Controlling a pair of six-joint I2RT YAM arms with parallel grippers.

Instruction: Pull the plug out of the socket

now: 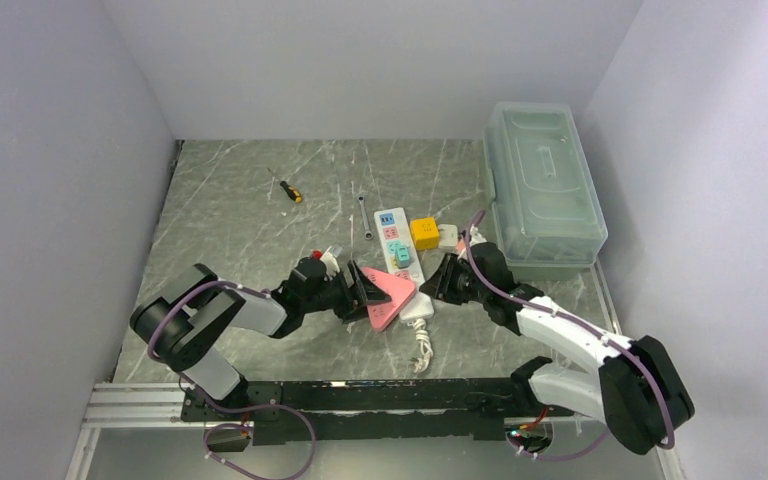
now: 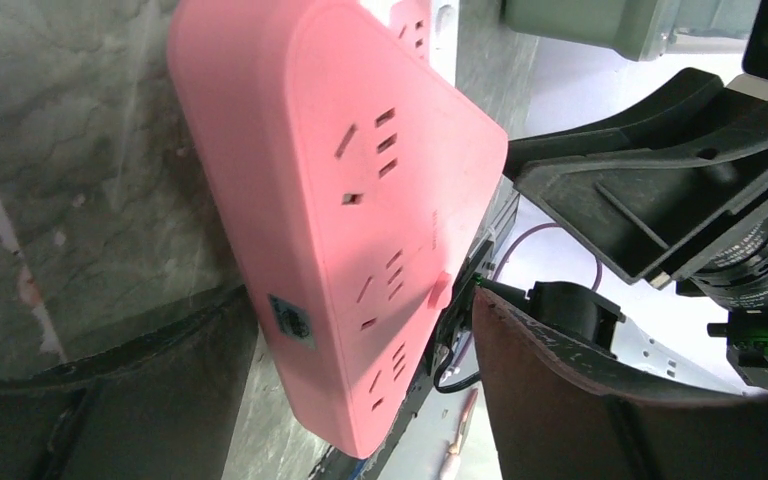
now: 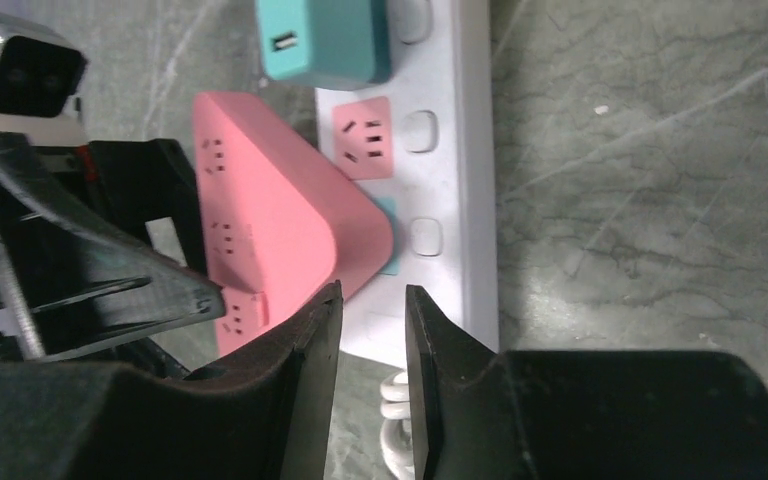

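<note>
The socket (image 1: 392, 228) is a long white power strip lying in the middle of the table, also in the right wrist view (image 3: 455, 150). A pink triangular plug (image 1: 388, 292) sits in its near end and fills the left wrist view (image 2: 340, 220). My left gripper (image 1: 365, 290) straddles the plug from the left, jaws wide; the left finger (image 2: 110, 400) lies against its side, while the right finger (image 2: 610, 400) stands a little off it. My right gripper (image 1: 440, 280) is at the strip's near end (image 3: 372, 300), its fingers only a narrow gap apart with nothing between them.
A teal adapter (image 3: 325, 40) is plugged in farther along the strip. A yellow cube (image 1: 423, 232) and a white block (image 1: 447, 237) lie beside it. The strip's coiled white cord (image 1: 420, 345) trails toward me. A clear lidded box (image 1: 542, 180) stands at the right; a screwdriver (image 1: 290, 190) and a wrench (image 1: 364, 220) lie behind.
</note>
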